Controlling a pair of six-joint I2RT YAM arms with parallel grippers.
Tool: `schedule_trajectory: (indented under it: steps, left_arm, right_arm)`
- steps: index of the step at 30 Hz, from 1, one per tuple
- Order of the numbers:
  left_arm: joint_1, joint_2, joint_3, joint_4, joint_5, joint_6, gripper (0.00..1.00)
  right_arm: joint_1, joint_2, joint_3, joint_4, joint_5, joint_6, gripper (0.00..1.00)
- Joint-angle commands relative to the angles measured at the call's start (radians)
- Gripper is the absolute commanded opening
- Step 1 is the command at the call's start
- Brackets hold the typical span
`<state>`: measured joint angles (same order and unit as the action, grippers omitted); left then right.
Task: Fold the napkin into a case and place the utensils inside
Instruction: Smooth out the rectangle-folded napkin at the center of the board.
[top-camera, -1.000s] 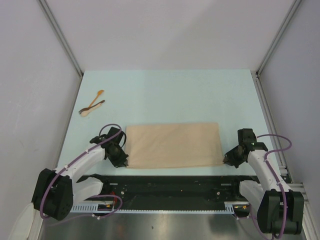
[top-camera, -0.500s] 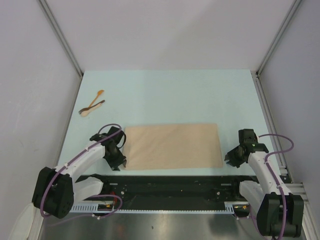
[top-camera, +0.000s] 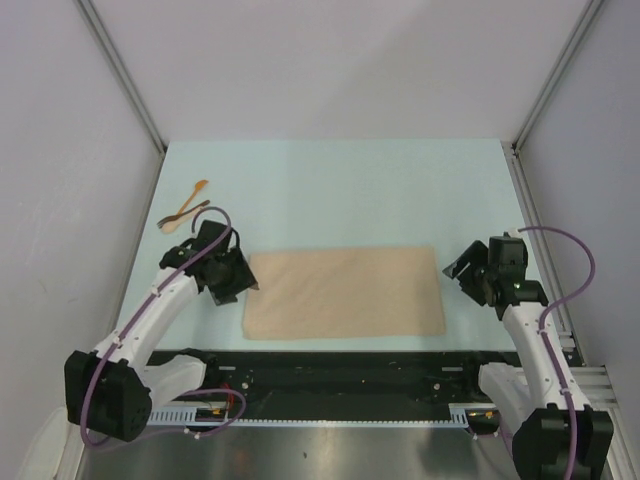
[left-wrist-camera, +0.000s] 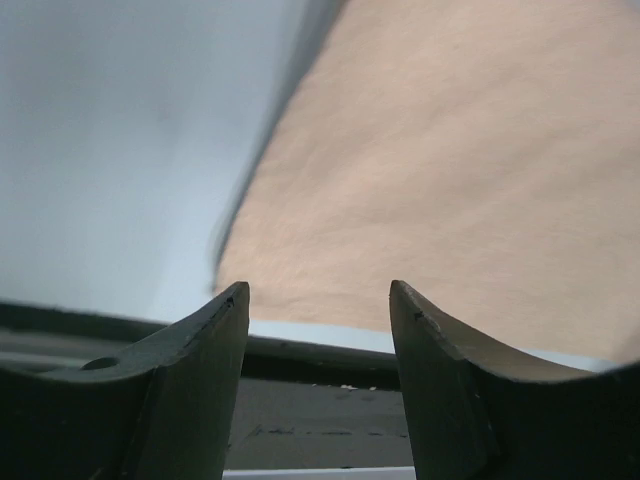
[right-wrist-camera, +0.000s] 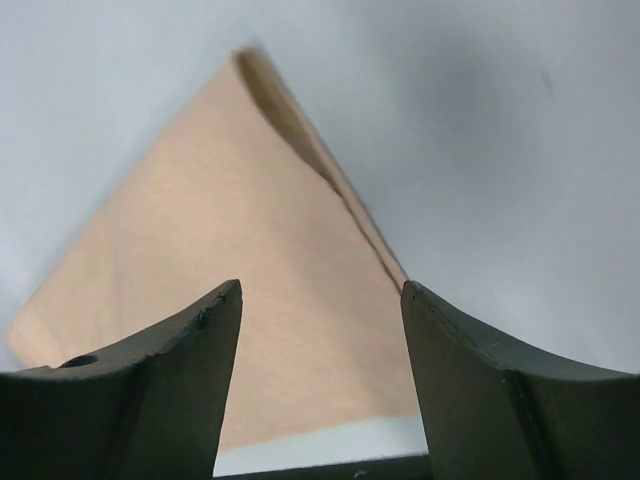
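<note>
Pale blue table (top-camera: 330, 190) between grey walls (top-camera: 60, 150) bears a folded napkin (top-camera: 343, 292).

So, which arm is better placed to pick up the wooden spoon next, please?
Left, probably: the left gripper, open, hangs close to the wooden spoon at far left, while the right gripper sits beyond the napkin's right edge.

Robotics lab test cell: plain white wall panels (top-camera: 330, 60) in alu. frame posts (top-camera: 120, 75) box in a pale-blue table (top-camera: 330, 180). Left arm (top-camera: 150, 315) & right arm (top-camera: 535, 335) w/ purple cables (top-camera: 582, 268), bolted to black base rail (top-camera: 340, 370).
</note>
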<state>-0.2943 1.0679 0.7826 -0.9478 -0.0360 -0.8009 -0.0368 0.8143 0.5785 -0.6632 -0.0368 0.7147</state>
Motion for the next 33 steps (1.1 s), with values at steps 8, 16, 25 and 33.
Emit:
schedule_trajectory:
  steps: [8,16,25,33]
  left_arm:
    - [0.063,0.131,-0.011,0.627,0.574,0.131,0.32]
    - [0.08,0.334,0.058,0.678,0.622,0.091,0.17]
    - [0.095,0.339,-0.02,0.698,0.556,0.072,0.16]
    - [0.096,0.305,-0.082,0.728,0.505,0.063,0.15]
  right_arm:
    - [0.026,0.285,0.095,0.453,-0.446,-0.35,0.65]
    - [0.164,0.456,0.124,0.594,-0.482,-0.253,0.51]
    - [0.075,0.571,0.121,0.654,-0.564,-0.287,0.45]
    - [0.044,0.753,0.225,0.652,-0.63,-0.371,0.43]
